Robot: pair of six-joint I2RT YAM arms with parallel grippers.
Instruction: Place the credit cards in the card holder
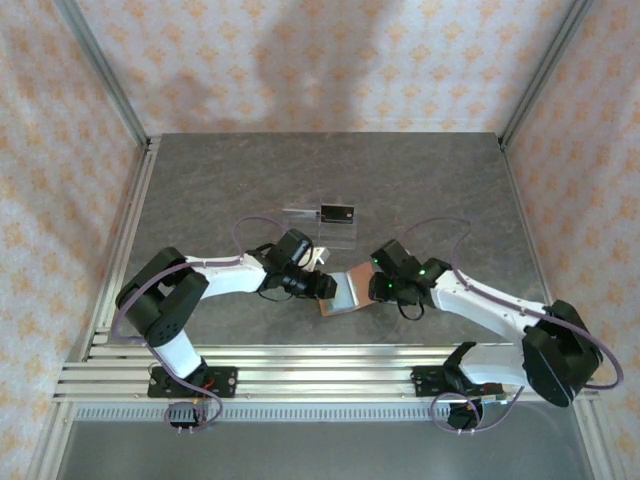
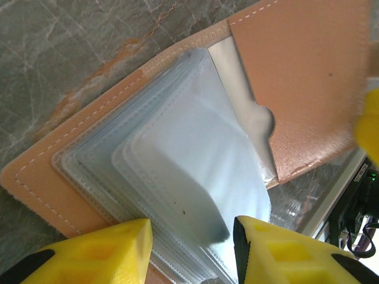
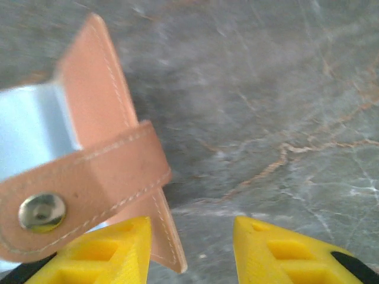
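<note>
My left end effector [image 2: 192, 253] hangs over the open card holder [image 2: 308, 89], jaws partly apart. Its yellow fingers [image 2: 112, 251] flank the near end of the holder's clear sleeves [image 2: 195, 177]. I cannot tell whether they grip the sleeves or merely straddle them. The top sleeve lies slanted on the holder's stack of clear sleeves [image 2: 89, 171], its far end reaching up beside the leather pocket.

My right end effector [image 3: 192, 248], on the holder's opposite side, is narrowly parted with nothing clamped. One finger [image 3: 112, 251] sits at the lower edge of the raised leather cover. The other stands apart from it, bare grey surface [image 3: 284, 118] showing between them. The snap tab [image 3: 106, 177] folds across that cover, its metal stud [image 3: 41, 212] facing my wrist camera.

Seen from above, the holder rests open between the two end effectors, tan inside up. Beyond the holder, well apart from it, the black card [image 1: 337, 213] sits propped in a clear plastic stand [image 1: 305, 214].
</note>
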